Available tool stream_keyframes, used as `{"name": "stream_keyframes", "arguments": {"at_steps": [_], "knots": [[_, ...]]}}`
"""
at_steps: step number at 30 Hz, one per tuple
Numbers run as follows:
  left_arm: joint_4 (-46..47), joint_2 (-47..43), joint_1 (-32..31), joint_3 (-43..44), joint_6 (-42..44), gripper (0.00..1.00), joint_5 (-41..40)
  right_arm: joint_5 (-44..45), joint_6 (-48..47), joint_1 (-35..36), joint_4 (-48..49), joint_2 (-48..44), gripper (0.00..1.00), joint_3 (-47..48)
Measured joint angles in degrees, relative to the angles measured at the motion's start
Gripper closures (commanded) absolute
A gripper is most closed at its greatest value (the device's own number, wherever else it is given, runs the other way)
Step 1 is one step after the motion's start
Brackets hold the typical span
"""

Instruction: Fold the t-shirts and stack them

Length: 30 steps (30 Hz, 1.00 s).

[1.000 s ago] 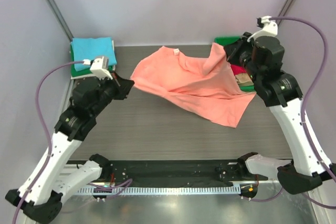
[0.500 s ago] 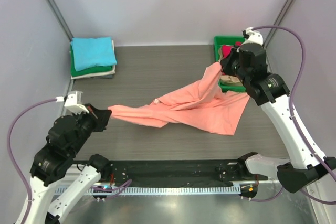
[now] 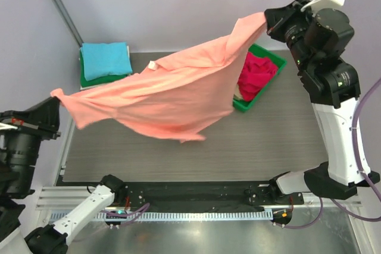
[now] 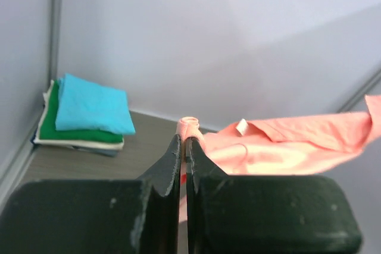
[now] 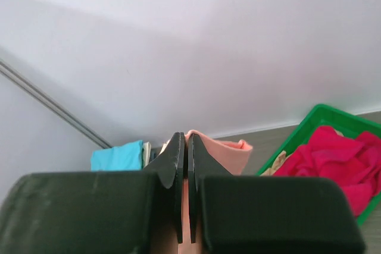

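- Grey tabletop (image 3: pixel 178 159), pale walls; folded stack (image 3: pixel 106 63) at far-left corner.
- Salmon-orange t-shirt (image 3: pixel 172 93) hangs stretched in air btwn arms.
- Left gripper (image 4: pixel 183 141) & right gripper (image 5: pixel 186 138) each clamp an edge.
- Likely light, limp; grip corners.

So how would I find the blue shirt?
Look at the table's far left corner. The blue shirt lies folded there, on top of a green shirt. It's the only blue one; the big shirt hanging in the air is orange.
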Motion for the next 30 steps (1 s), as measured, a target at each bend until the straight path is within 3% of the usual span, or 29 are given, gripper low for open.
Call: {"name": "stream_keyframes", "arguments": {"at_steps": [3,11,16,20,21,24,27,30], "knots": [[1.2,0.5,-0.3,2.6,3.0,1.0,-2.5,0.7,0.0,0.0,0.8,-1.0,0.99,0.2],[2.5,4.2,-2.4,8.2,9.8,1.0,-5.6,-0.5,1.5,0.0,2.9,-3.4,0.99,-12.2],[4.1,6.3,-3.0,9.2,11.9,1.0,-6.1,-7.9,3.8,0.0,3.7,-1.4,0.99,-16.7],[5.4,6.1,-3.0,3.8,12.5,1.0,-6.7,-17.9,4.4,0.0,5.9,7.6,0.99,-15.3],[5.4,6.1,-3.0,2.2,12.5,1.0,-7.1,-20.7,4.2,0.0,5.7,12.8,0.86,-13.2],[5.0,6.1,-3.0,-4.1,12.4,1.0,-9.2,-24.7,0.2,1.1,0.1,30.4,0.31,-1.2],[4.3,4.6,-3.0,-11.1,11.6,1.0,-10.4,-20.0,-3.5,2.1,-5.0,43.5,0.04,4.2],[2.5,1.8,-3.0,-17.4,10.4,1.0,-10.9,-16.3,-5.1,2.0,-9.6,46.0,0.0,-4.1]]}}
